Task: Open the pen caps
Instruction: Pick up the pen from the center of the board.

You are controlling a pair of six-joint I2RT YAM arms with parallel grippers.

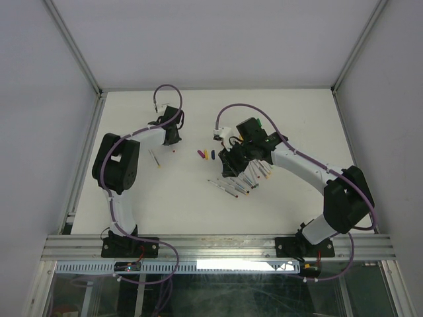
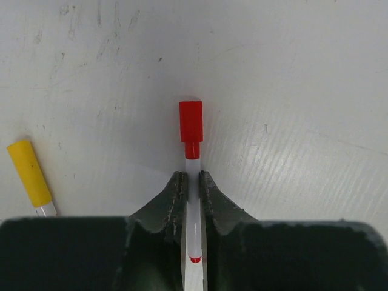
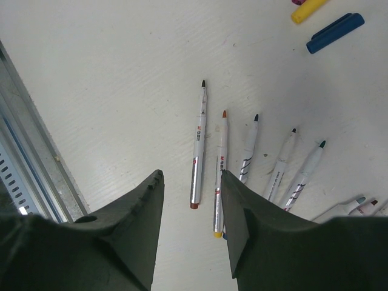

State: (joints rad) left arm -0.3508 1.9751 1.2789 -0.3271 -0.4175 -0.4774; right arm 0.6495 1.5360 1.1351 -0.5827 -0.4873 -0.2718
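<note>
Left wrist: left pincer [image 2: 193, 177] clamps red-capped pen [image 2: 191, 128].

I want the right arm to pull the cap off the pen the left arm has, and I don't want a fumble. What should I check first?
1. Left gripper clamped on the red-capped pen: both fingers press the white barrel. Ok.
2. Red cap on the pen, sticking out past the fingers and free to be grasped: ok.
3. Right gripper open and empty: ok.
4. Right gripper lined up with the red cap: not ok, it hangs over the uncapped pens.
5. Yellow-capped pen apart from the held pen: ok.
6. Held pen lifted off the table: cannot tell.
</note>
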